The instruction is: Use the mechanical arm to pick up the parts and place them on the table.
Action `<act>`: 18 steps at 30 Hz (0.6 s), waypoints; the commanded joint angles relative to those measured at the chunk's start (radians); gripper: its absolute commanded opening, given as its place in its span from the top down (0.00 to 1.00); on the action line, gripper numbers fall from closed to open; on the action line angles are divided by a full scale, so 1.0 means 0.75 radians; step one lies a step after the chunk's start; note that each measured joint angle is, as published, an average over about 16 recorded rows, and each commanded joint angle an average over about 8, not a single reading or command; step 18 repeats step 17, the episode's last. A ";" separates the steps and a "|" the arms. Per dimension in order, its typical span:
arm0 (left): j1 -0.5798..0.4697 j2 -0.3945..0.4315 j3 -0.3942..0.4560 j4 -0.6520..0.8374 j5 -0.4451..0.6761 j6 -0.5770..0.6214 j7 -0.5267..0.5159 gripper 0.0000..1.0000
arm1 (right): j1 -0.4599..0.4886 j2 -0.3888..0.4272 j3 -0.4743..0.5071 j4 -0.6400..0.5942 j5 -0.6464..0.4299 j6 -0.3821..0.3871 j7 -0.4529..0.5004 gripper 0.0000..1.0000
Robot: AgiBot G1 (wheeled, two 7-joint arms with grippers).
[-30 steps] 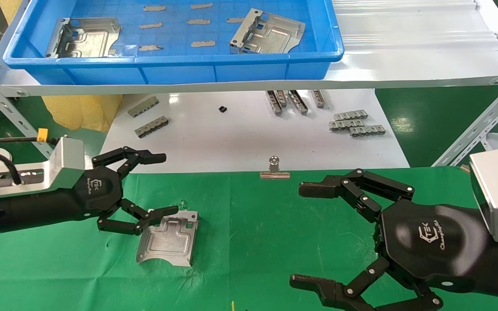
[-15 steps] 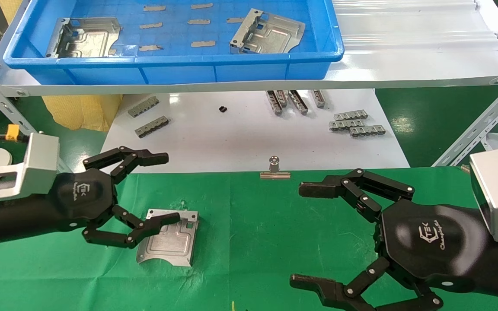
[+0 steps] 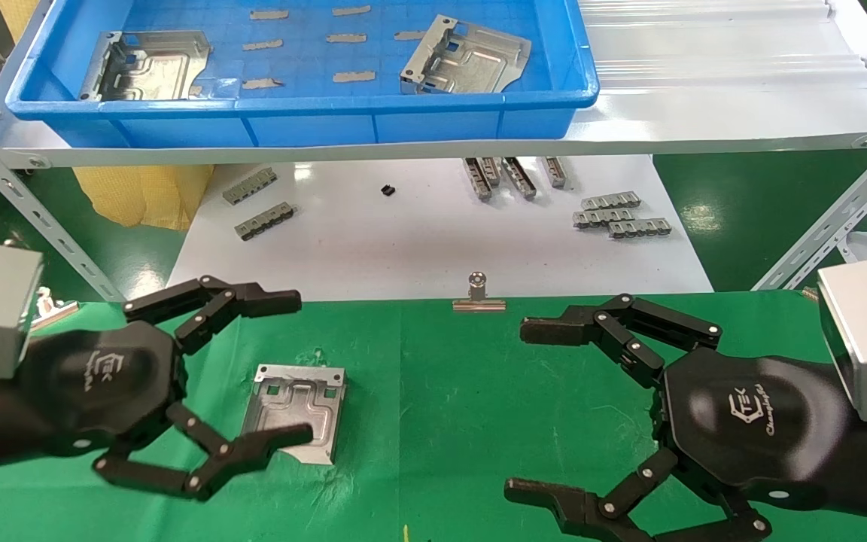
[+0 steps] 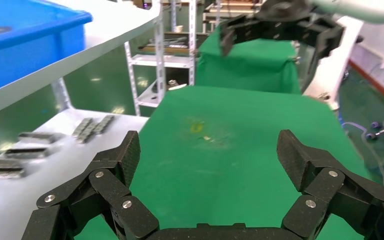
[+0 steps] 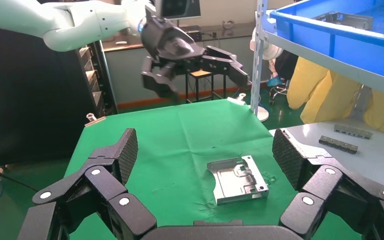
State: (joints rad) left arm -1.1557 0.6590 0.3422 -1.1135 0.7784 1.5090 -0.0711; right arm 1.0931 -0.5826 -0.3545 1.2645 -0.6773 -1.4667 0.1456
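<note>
Silvery part (image 3: 294, 412) lies on the table (image 3: 433, 391), well below the wide-spread left gripper (image 3: 294, 369).

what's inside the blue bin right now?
The blue bin holds two silvery parts, one at its left and one at its right, plus thin grey strips. Its front wall hides the nearest floor.

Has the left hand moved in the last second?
Yes. The left hand has pulled back from the metal plate, away from the binder clip, leaving the plate on the green cloth.
</note>
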 commanded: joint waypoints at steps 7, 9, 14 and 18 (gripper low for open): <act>0.099 -0.058 -0.076 -0.208 -0.058 -0.016 -0.141 0.00 | 0.000 0.000 0.000 0.000 0.000 0.000 0.000 0.00; 0.116 -0.067 -0.089 -0.245 -0.068 -0.018 -0.162 0.00 | 0.000 0.000 0.000 0.000 0.000 0.000 0.000 0.00; 0.134 -0.077 -0.104 -0.282 -0.081 -0.021 -0.176 0.00 | 0.000 0.000 0.000 0.000 0.000 0.000 0.000 0.00; 0.133 -0.077 -0.103 -0.278 -0.081 -0.021 -0.174 0.00 | 0.000 0.000 0.000 0.000 0.000 0.000 0.000 0.00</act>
